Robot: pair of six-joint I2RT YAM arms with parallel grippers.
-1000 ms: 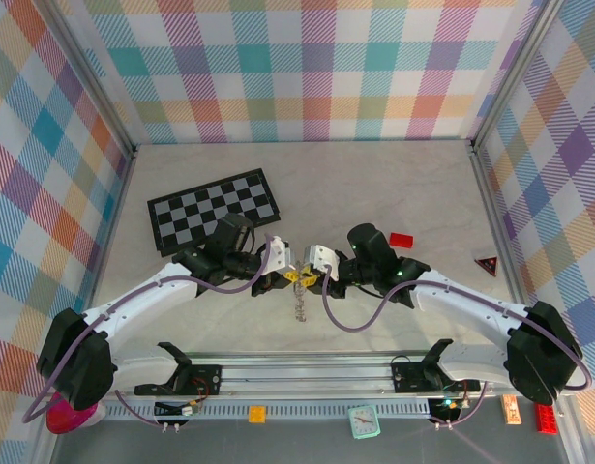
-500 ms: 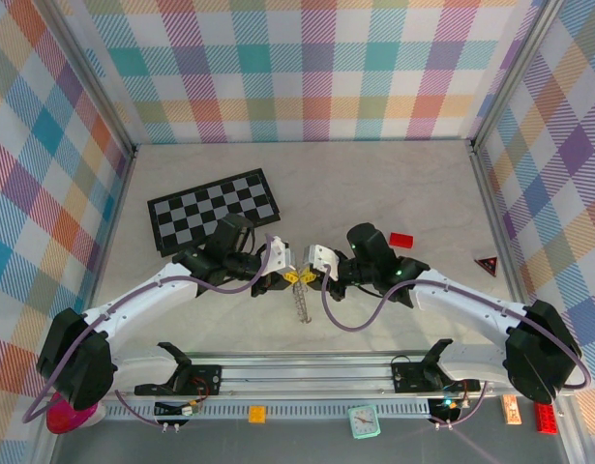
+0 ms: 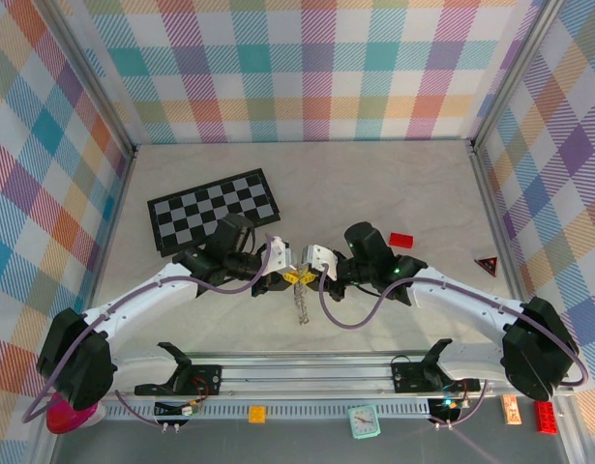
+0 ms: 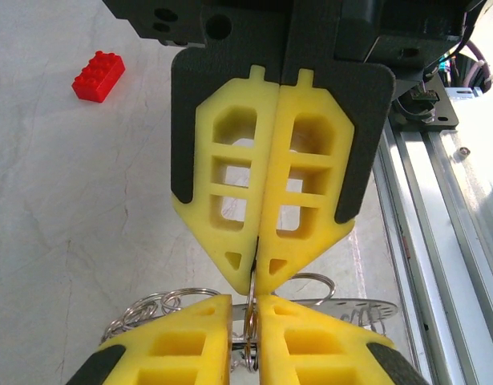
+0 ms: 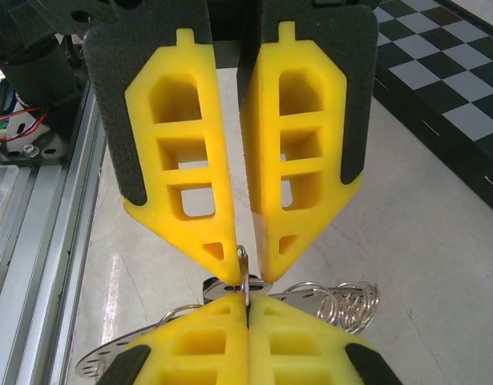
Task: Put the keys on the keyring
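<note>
The right arm meets its partner just right of the chessboard (image 3: 215, 210). Left claw (image 4: 244, 313) stands slightly parted around the keyring (image 3: 299, 307) wire (not visibly pinching). The keyring dangles below both tips, and the right claw (image 5: 248, 309) is clenched on it.

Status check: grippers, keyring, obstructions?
Right gripper shut on keyring. Left gripper slightly open around it, tip to tip. Nothing blocking.
</note>
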